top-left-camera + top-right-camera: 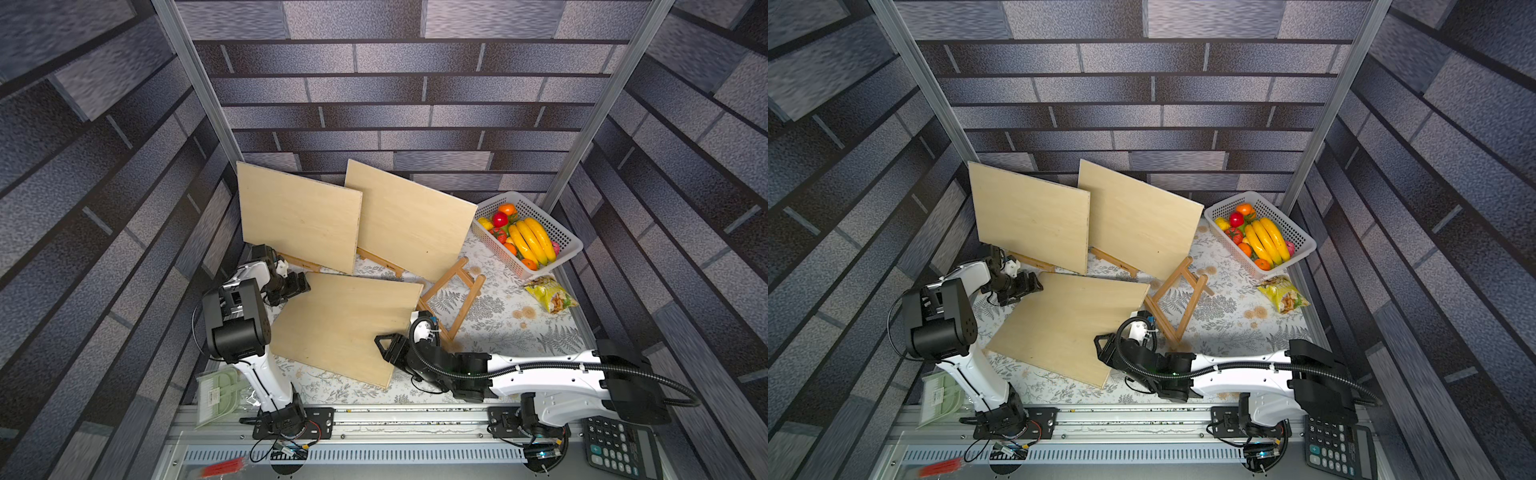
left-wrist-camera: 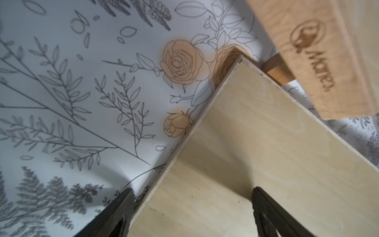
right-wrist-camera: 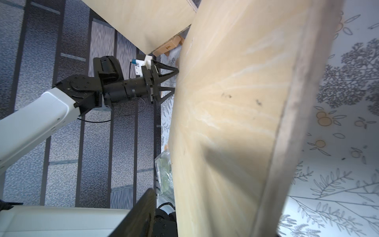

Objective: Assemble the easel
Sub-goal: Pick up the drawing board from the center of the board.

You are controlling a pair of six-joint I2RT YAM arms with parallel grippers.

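A loose plywood board (image 1: 345, 324) (image 1: 1067, 324) lies tilted in the middle of the table. Its right end rests on a folded wooden easel (image 1: 453, 291) (image 1: 1179, 291). My left gripper (image 1: 305, 286) (image 2: 190, 207) is open at the board's far left corner (image 2: 256, 153), one finger over the face and one off the edge. My right gripper (image 1: 382, 345) (image 1: 1100, 345) straddles the board's near right edge (image 3: 235, 123). A gap shows between its visible finger (image 3: 143, 215) and the wood; the other finger is hidden.
Two more boards (image 1: 299, 220) (image 1: 411, 220) stand on easels at the back, one ledge (image 2: 311, 61) close to my left gripper. A fruit basket (image 1: 561, 241) and a snack bag (image 1: 550, 293) sit at the right. A calculator (image 1: 619, 449) and a green tray (image 1: 218, 395) lie near the front rail.
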